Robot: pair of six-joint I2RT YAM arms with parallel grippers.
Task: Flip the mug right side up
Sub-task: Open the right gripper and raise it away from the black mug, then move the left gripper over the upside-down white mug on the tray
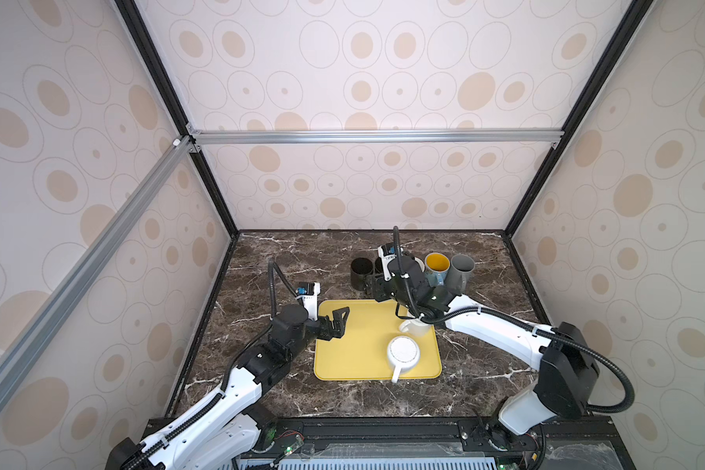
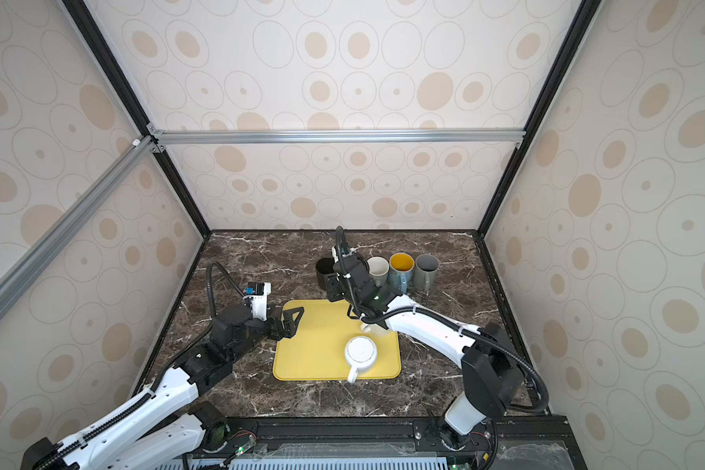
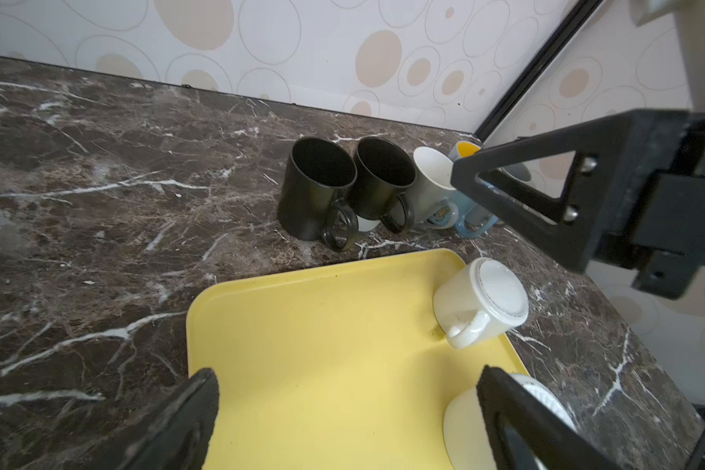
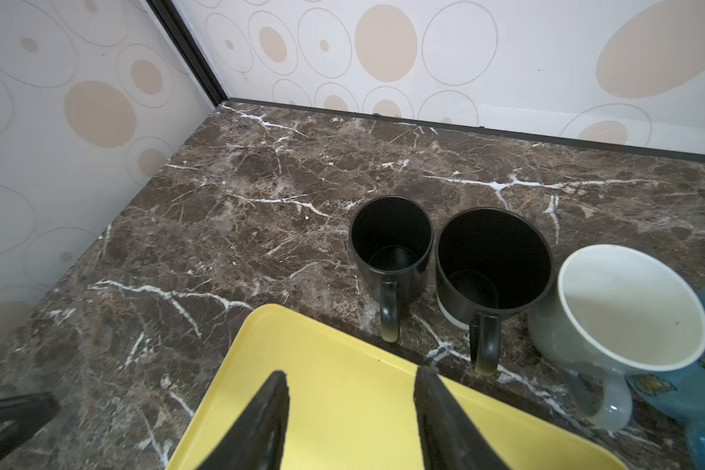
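Tray (image 1: 342, 358): you see white mug (image 1: 402, 353) and second white mug (image 3: 481, 301), both bottom-up.
Bench (image 1: 285, 260): five upright mugs (image 2: 377, 268), empty.
Left end effector (image 3: 347, 376): apart, empty.
Right end effector (image 4: 351, 372): apart, empty.

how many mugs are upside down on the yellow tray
2. The front white mug sits near the yellow tray's front right, handle toward the front edge. The back white mug is at its back right corner, mostly under the right arm in both top views.

No words, brand names, numbers or signs can be read in any view. A small blue label (image 1: 301, 291) on the left arm's wrist camera (image 1: 309, 303) is too blurred to make out.
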